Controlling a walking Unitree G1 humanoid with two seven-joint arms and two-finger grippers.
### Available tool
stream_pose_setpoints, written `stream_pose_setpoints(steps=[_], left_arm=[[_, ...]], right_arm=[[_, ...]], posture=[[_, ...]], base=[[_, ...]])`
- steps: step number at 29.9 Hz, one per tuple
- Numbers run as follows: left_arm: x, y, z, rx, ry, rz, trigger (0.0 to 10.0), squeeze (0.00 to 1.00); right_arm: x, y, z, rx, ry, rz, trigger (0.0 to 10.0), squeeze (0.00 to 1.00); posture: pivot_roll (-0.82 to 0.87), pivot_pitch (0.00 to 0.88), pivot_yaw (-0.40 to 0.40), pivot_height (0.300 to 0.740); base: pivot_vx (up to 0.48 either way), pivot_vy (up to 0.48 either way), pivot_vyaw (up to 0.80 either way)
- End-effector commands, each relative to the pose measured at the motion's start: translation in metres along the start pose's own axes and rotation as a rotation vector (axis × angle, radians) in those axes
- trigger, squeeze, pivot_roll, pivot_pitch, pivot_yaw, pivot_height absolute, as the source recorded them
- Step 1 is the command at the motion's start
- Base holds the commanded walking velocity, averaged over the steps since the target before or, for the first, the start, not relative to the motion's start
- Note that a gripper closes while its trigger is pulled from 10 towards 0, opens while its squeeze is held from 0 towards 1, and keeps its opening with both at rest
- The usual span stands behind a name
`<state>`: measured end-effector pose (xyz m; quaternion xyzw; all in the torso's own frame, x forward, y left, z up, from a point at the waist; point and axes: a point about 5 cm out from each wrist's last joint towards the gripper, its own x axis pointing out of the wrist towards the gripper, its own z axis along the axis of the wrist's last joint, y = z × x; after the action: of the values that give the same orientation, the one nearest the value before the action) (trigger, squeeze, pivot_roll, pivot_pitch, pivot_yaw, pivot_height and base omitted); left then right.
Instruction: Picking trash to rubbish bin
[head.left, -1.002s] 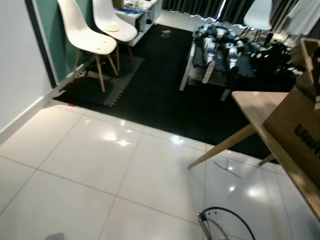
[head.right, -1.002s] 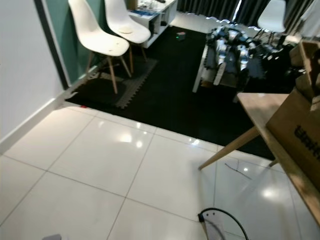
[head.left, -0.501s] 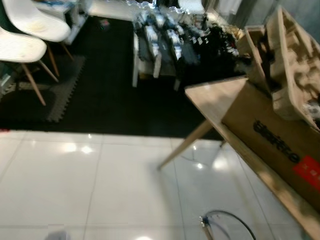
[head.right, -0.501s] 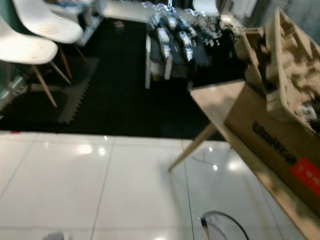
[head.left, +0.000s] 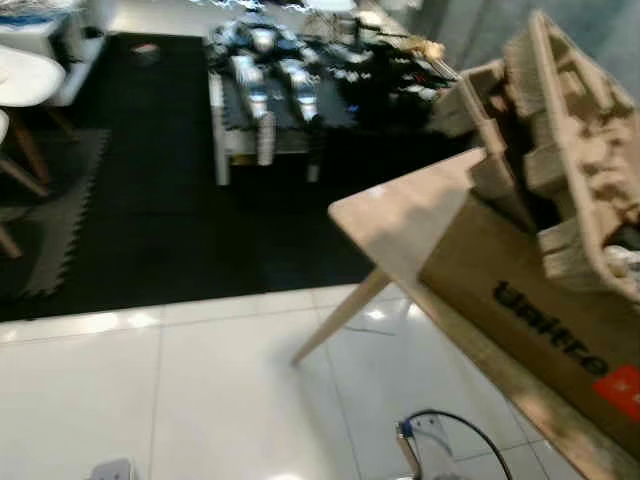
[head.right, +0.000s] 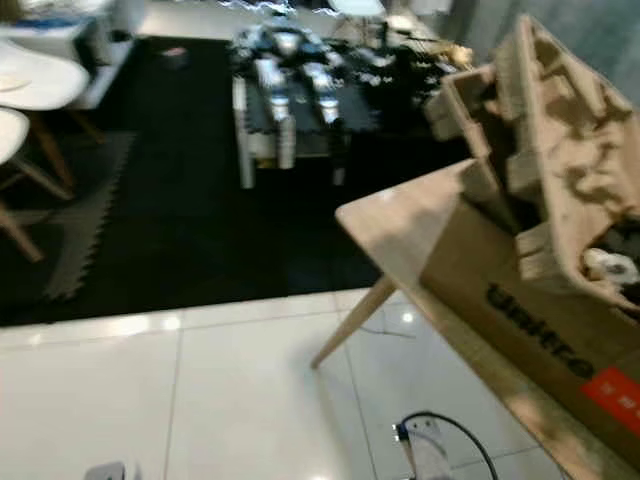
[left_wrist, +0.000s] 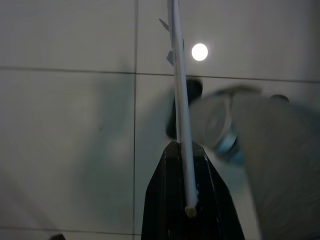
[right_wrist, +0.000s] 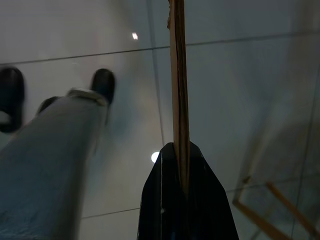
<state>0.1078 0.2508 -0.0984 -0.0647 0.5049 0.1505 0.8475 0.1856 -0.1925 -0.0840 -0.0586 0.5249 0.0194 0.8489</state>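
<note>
Left wrist view | left pincer clamps white strip | right pincer clamps brown strip
</note>
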Motion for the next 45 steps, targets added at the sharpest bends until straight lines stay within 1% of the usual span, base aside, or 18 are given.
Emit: stream_pose_setpoints(steps=[1, 21, 26, 39, 41, 45], left_arm=[[-0.0021, -0.0006, -0.0133, 0.0, 0.046, 0.002, 10.0, 0.0], [-0.0013, -0.0034, -0.0103, 0.003, 0.03, -0.007, 10.0, 0.0], [-0.0006, -0.005, -0.0072, -0.007, 0.016, -0.009, 10.0, 0.0], [-0.0012, -0.0016, -0.0083, 0.003, 0.021, 0.003, 10.0, 0.0], [-0.0009, -0.0017, -0.0071, 0.004, 0.018, 0.005, 10.0, 0.0], [-0.0004, -0.0013, -0.0035, 0.015, 0.004, 0.015, 10.0, 0.0]], right_arm=[[-0.0002, 0.003, -0.0122, 0.008, 0.04, 0.006, 10.0, 0.0], [-0.0005, 0.0016, -0.0162, 0.007, 0.052, -0.009, 10.0, 0.0], [-0.0006, 0.0008, -0.017, 0.002, 0.054, -0.012, 10.0, 0.0], [-0.0005, 0.0018, -0.0166, -0.01, 0.048, -0.01, 10.0, 0.0], [-0.0004, 0.0021, -0.0156, 0.0, 0.039, -0.007, 10.0, 0.0], [-0.0004, 0.0011, -0.0132, 0.0, 0.029, -0.009, 10.0, 0.0]], posture=[[0.24, 0.088, -0.109, 0.74], [0.23, 0.089, -0.105, 0.74], [0.23, 0.088, -0.108, 0.74], [0.24, 0.078, -0.111, 0.74], [0.24, 0.074, -0.112, 0.74], [0.24, 0.071, -0.114, 0.74]], base=[[0.0, 0.0, -0.8], [0.0, 0.0, -0.8], [0.0, 0.0, -0.8], [0.0, 0.0, -0.8], [0.0, 0.0, -0.8], [0.0, 0.0, 0.0]])
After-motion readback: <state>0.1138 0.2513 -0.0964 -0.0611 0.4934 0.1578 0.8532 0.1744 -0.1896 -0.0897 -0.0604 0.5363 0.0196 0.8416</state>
